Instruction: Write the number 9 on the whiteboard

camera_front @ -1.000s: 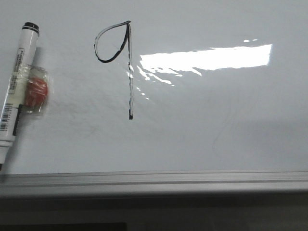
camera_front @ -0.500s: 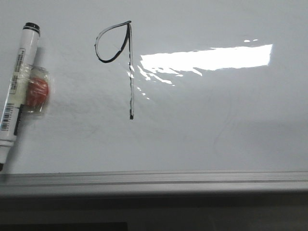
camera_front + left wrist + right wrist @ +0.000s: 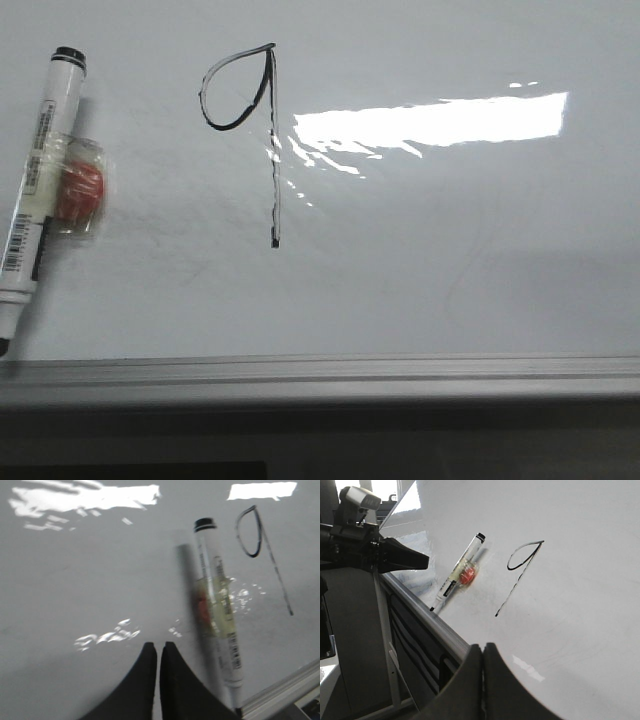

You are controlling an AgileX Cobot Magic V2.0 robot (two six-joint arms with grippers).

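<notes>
Glossy whiteboard (image 3: 450,250) already carries the number 9 (image 3: 270,140) at its upper left; marker (image 3: 40,190) lies beside it, released; left gripper (image 3: 159,652) and right gripper (image 3: 483,652) are both closed, empty; nothing seems left.

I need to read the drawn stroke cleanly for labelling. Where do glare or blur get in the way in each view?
Front view: a bright glare bar on the whiteboard touches the 9 along its stem. Left wrist view: the marker is soft, glare sits clear of the 9. Right wrist view: the 9 is sharp and glare-free.
</notes>
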